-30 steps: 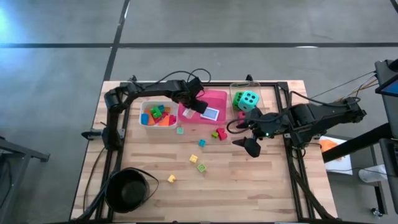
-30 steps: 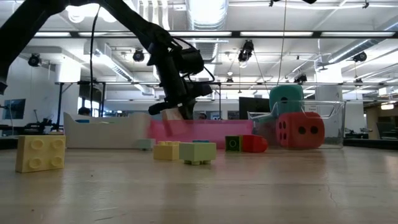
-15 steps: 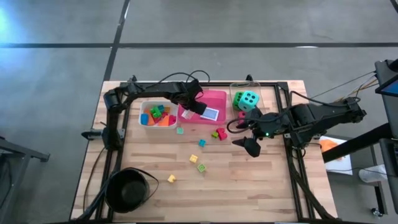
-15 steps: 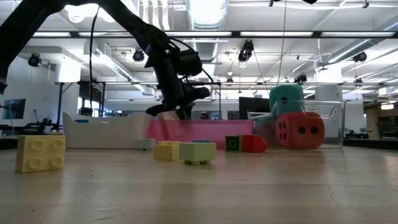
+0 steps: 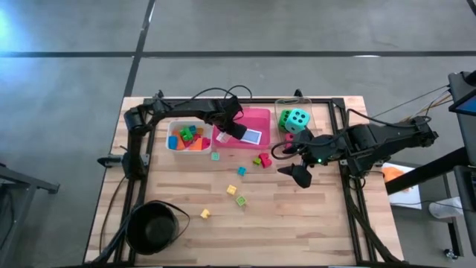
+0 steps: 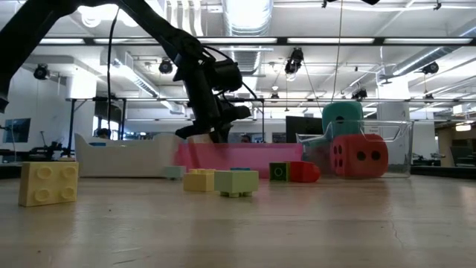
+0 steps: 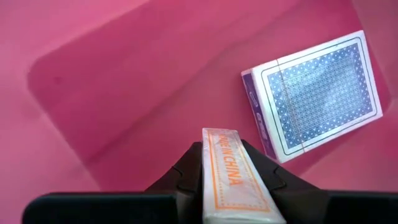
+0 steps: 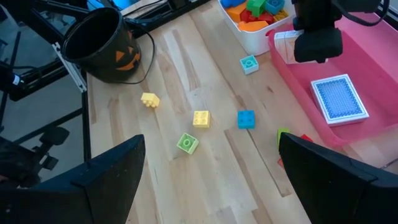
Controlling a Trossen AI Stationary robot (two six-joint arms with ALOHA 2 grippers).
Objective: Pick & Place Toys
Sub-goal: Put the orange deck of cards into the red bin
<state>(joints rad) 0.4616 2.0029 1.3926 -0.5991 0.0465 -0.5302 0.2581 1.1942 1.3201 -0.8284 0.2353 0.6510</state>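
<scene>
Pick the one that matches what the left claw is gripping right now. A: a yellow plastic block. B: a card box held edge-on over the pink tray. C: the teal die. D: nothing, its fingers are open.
B: in the left wrist view the left claw is shut on a card box held edge-on above the pink tray, beside a second card box lying flat in it.
</scene>
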